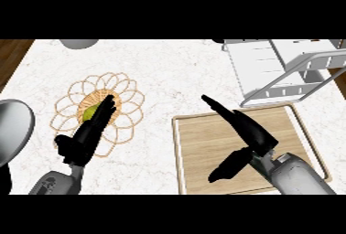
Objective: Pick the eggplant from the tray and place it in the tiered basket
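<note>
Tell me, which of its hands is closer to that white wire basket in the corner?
The right. The right hand reaches over the wooden tray, its fingertips pointing up just left of the tiered basket. The left hand lies far across the counter, over the woven mat.

Even, bright light falls over the white marbled bench, with no glare spots on it. Shadows are faint: only a soft darkening shows under the white wire tiered basket and along the raised rim of the pale wooden rectangular tray. The black left hand and black right hand read as flat dark shapes with almost no shading detail. The round grey metal object at the left edge carries a smooth gradient from light to dark. Outlines look slightly soft throughout
</note>
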Controlling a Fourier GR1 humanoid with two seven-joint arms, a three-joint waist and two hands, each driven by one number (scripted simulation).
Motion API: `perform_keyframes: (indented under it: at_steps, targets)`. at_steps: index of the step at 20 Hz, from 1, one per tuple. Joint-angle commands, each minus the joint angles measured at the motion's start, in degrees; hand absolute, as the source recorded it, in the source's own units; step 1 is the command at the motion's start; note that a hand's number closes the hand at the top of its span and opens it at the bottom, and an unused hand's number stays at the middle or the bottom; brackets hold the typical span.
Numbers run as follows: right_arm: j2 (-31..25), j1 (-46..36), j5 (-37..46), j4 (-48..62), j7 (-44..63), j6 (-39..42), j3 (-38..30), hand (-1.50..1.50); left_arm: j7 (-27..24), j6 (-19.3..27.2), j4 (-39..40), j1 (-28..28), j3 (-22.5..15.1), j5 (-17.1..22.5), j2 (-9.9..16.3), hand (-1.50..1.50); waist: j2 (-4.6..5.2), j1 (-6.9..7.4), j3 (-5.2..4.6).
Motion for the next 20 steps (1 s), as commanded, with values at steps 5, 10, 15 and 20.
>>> perform_keyframes:
  at_steps: [5,10,15,20]
  targets:
    - [-18.6,-13.1,9.3,-8.5,16.0,19.4,7.9,-1.50,1.0,-0.6,0.6,-0.8,0.1,0.3,-0.4,0.00,-0.64,0.15,-0.37]
    - [-24.1,-18.7,7.5,-12.3,23.4,34.8,12.4,-1.50,1.6,-1.0,0.9,-2.0,0.4,-0.1,-0.1,0.00,-0.26,0.24,-0.17]
    - [-21.1,-19.7,-3.1,-20.7,39.5,40.8,10.0,-1.50,-1.2,-1.1,0.7,1.3,0.8,-1.0,-1.2,0.00,-0.18,-0.08,-0.01]
    - [-21.1,-16.3,-4.3,-25.5,46.6,38.9,10.6,-1.50,-1.5,0.5,-0.5,2.8,0.1,-3.3,-3.0,0.00,-0.14,-0.08,0.05]
